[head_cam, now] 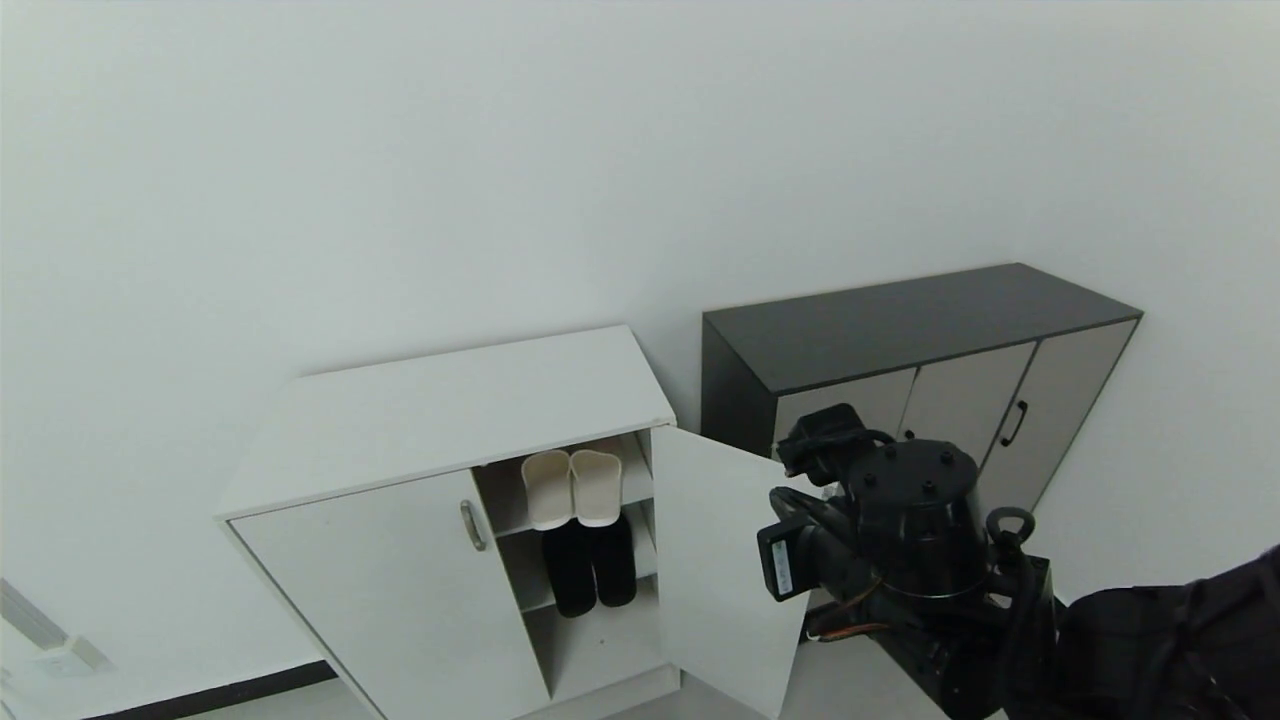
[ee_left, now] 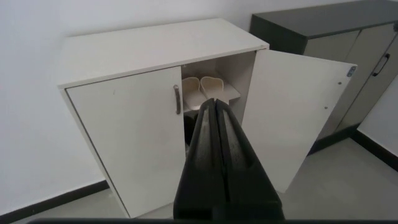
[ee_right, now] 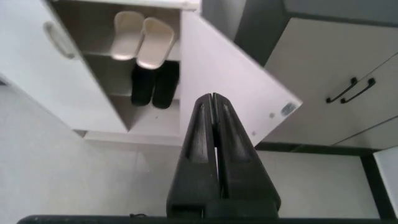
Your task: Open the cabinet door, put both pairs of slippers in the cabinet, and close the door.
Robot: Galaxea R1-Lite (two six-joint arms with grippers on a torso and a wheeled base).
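Observation:
The white cabinet [head_cam: 450, 410] stands against the wall with its right door [head_cam: 720, 570] swung open and its left door [head_cam: 400, 600] closed. A pair of white slippers [head_cam: 572, 488] sits on the upper shelf, toes outward. Just below it, a pair of black slippers [head_cam: 592, 565] rests on the middle shelf. My right arm [head_cam: 900, 520] is beside the inner face of the open door. The right gripper [ee_right: 213, 99] is shut and empty, above the door [ee_right: 230, 81] and floor. The left gripper [ee_left: 214, 102] is shut and empty, facing the cabinet front, with the white slippers [ee_left: 204, 88] beyond it.
A dark cabinet [head_cam: 900, 330] with grey doors and black handles stands close to the right of the white one, just behind the open door. The white wall runs behind both. Bare floor [ee_right: 74, 174] lies in front of the cabinets.

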